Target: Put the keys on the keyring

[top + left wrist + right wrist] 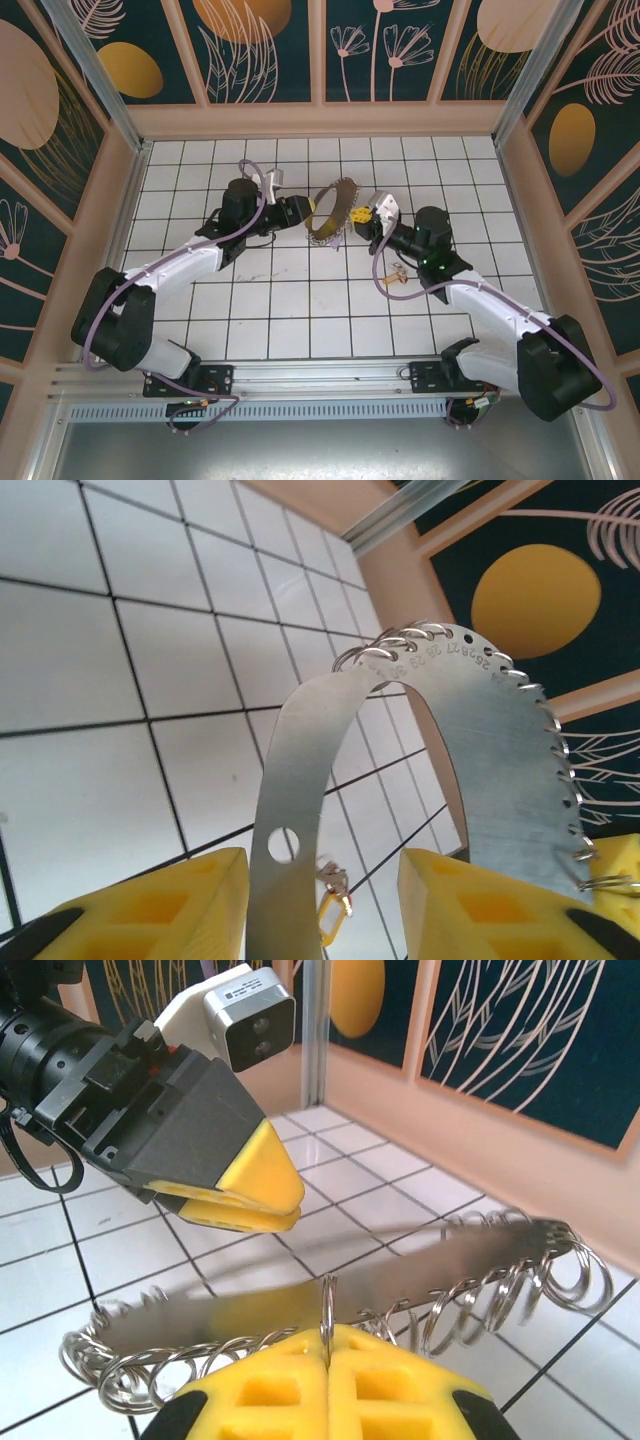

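Flat silver-grey metal keyring point(470, 740): a row of small stamped digits is seen beside the edge holes, upside down, too small to be read surely.

Top cam: high, behind the arm bases at 6 o'clock, looking down on the whole tiled bench point(300, 310). Left wrist cam: tight and low, looks past left gripper point(320, 890) up along keyring point(500, 740) toward 2 o'clock wall. Right wrist cam: tight over right gripper point(328, 1360), faces 10 o'clock, catches left gripper. Keyring common to all three.
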Robot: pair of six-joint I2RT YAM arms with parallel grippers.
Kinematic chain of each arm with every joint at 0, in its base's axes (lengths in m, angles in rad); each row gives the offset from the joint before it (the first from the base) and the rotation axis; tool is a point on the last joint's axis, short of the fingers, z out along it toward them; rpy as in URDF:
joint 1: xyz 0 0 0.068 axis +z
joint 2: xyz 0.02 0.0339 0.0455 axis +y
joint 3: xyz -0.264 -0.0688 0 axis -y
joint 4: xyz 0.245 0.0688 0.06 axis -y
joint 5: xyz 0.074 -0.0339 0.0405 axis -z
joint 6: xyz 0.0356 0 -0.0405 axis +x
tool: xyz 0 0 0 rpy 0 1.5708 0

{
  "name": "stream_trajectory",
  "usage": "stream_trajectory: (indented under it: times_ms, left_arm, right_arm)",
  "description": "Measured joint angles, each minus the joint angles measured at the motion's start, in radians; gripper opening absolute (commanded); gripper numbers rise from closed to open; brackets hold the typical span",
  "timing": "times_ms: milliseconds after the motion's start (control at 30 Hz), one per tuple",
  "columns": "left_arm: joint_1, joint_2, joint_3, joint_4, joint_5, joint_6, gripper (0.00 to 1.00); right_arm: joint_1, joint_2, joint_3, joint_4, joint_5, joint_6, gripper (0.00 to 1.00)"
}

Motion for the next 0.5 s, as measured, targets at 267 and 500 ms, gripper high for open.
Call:
stream_trajectory:
  times_ms: [267, 500]
  left_arm:
    - [0.000, 0.011, -0.028, 0.031, -0.034, -0.027, 0.55]
    - [0.000, 0.006, -0.094, 0.071, -0.060, -0.018, 0.52]
  right_arm:
    - [-0.008, 0.057, 0.065, -0.184, -0.002, -0.095, 0.00]
    - [-0.017, 0.179, 0.210, -0.405, -0.023, -0.191, 0.00]
